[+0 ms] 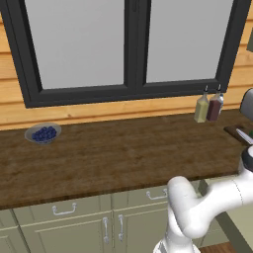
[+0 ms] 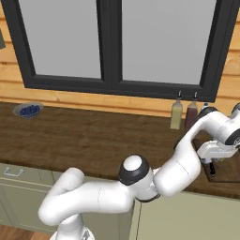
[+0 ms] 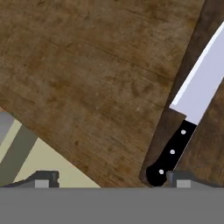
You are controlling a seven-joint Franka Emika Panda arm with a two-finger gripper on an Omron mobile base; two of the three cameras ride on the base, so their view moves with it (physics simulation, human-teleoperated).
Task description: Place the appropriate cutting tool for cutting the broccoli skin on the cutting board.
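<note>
The cutting tool [image 3: 196, 94] is a knife with a pale silvery blade and a black riveted handle. It lies flat along the edge of the dark cutting board [image 3: 164, 131], and its blade [image 1: 243, 136] glints at the counter's far right. My gripper [image 3: 112, 178] hovers open just above the worktop, its fingers spread wide. The right fingertip [image 3: 181, 178] sits next to the handle's butt end without holding it. From the right base the gripper [image 2: 212, 169] hangs over the board [image 2: 230, 169].
Two small bottles [image 1: 207, 106] stand by the wall just left of the board. A grey bowl of blue berries [image 1: 43, 133] sits far left on the wooden worktop [image 1: 123, 153]. The counter's front edge and pale cabinets lie below the hand.
</note>
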